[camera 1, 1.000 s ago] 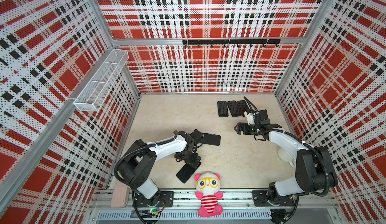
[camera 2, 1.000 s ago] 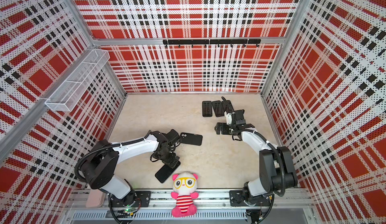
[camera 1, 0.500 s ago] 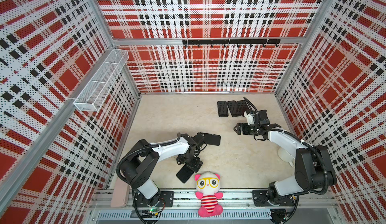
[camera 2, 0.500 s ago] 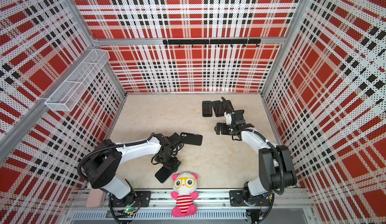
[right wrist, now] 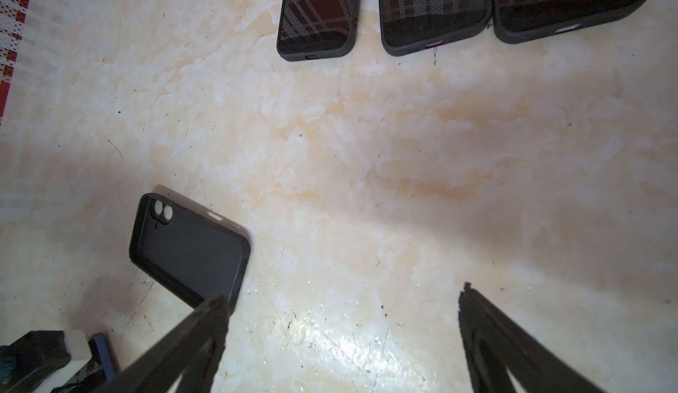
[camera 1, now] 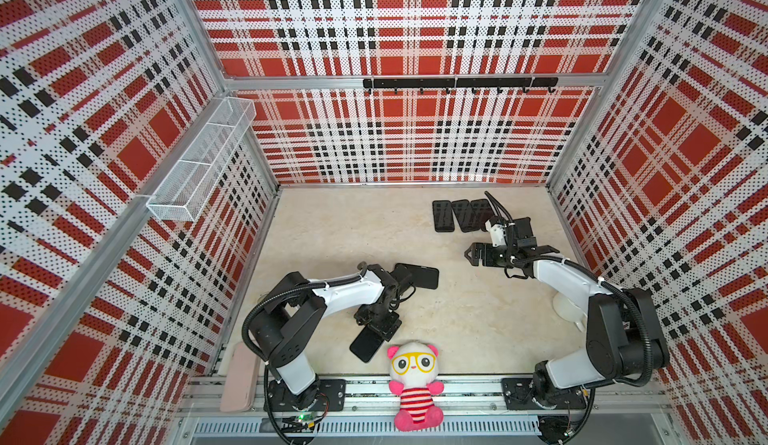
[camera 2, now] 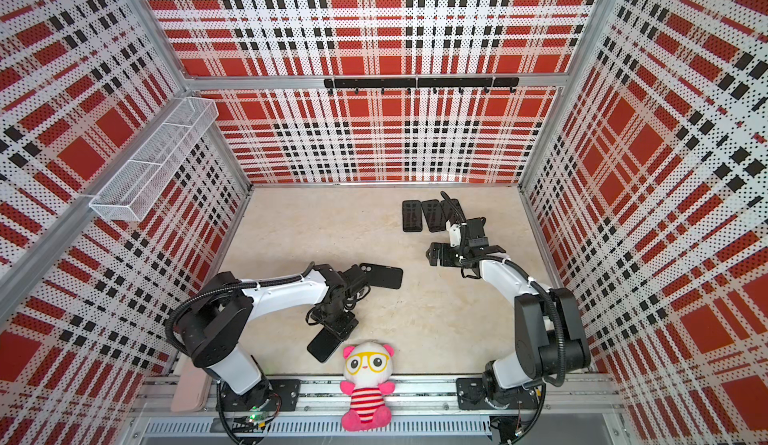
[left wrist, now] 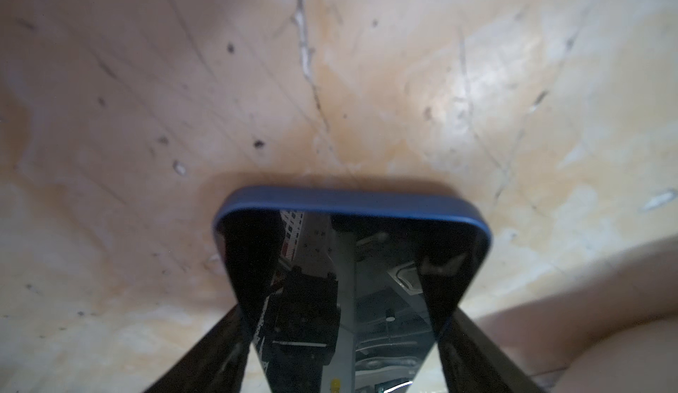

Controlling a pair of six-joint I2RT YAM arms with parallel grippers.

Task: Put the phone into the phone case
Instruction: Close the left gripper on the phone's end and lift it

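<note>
Left gripper (camera 1: 377, 327) has shifted slightly frontward over the phone (camera 1: 366, 345) and its jaws have narrowed; the right arm has not moved. Phone: flat on the table (camera 1: 457, 330), screen up, near the front edge, long axis diagonal. Left fingers (left wrist: 220, 336) straddle its width at the far end, close against both long edges; a firm clamp cannot be confirmed. Phone case (camera 1: 417, 276): empty, behind the left wrist, long axis crosswise, so expect a turn. Right gripper (camera 1: 473, 254) hovers wide open, well apart. Plush toy (camera 1: 413, 366) sits just beside the phone and crowds the lift. Three cased phones (camera 1: 461, 215) lie at the back.
</note>
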